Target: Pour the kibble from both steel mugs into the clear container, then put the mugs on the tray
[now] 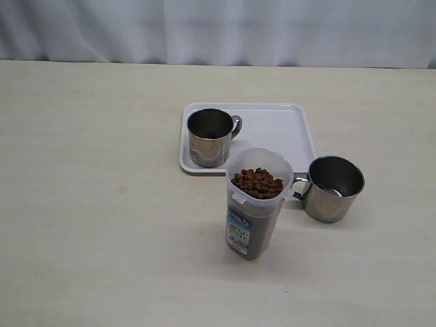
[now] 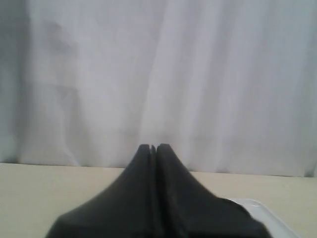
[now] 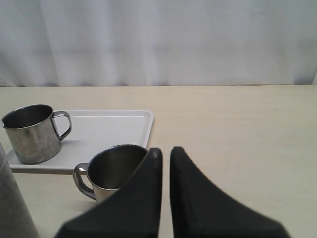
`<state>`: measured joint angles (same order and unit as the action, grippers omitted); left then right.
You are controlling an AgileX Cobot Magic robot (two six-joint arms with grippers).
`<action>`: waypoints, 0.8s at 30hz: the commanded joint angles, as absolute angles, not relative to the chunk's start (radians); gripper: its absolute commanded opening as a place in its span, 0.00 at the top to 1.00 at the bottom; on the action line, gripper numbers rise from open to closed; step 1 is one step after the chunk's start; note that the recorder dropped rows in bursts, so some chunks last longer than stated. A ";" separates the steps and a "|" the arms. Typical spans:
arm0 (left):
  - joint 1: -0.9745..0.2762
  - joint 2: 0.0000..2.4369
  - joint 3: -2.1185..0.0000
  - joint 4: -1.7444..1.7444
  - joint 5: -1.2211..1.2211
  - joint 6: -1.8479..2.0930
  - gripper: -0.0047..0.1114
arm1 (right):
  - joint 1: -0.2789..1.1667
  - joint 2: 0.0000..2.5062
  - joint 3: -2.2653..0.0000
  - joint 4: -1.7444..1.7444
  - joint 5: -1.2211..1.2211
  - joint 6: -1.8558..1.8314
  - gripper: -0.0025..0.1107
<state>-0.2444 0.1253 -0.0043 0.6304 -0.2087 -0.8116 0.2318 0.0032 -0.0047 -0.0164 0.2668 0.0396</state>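
The clear container (image 1: pixel 253 216) stands upright near the table's middle with kibble (image 1: pixel 257 182) inside, below its rim. One steel mug (image 1: pixel 210 136) stands upright and empty on the left part of the white tray (image 1: pixel 279 133). The other steel mug (image 1: pixel 332 189) stands empty on the table, right of the container and off the tray's front right corner. Neither gripper shows in the exterior view. My right gripper (image 3: pixel 165 149) is shut with only a thin slit between its fingers, holding nothing, on the near side of that second mug (image 3: pixel 116 171). My left gripper (image 2: pixel 153 147) is shut and empty.
A white curtain (image 1: pixel 218 30) runs along the table's far edge. In the left wrist view a corner of the tray (image 2: pixel 257 206) peeks out beside the fingers. The right wrist view shows the tray (image 3: pixel 109 129) with its mug (image 3: pixel 32 133), and the container's side (image 3: pixel 15 208).
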 commanded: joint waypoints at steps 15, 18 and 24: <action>-0.218 0.091 0.000 -0.009 0.049 -0.120 0.96 | 0.235 0.000 0.000 -0.015 0.262 0.040 0.94; -0.161 0.000 0.000 -0.009 0.134 -0.120 0.96 | 0.235 0.000 0.000 -0.015 0.262 0.040 0.94; -0.140 0.000 0.000 -0.009 0.172 -0.073 0.96 | 0.235 0.000 0.000 -0.015 0.262 0.040 0.94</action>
<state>-0.1502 0.0045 -0.0021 0.0000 0.1612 -0.0983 0.2318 0.0032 -0.0047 -0.0164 0.2668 0.0396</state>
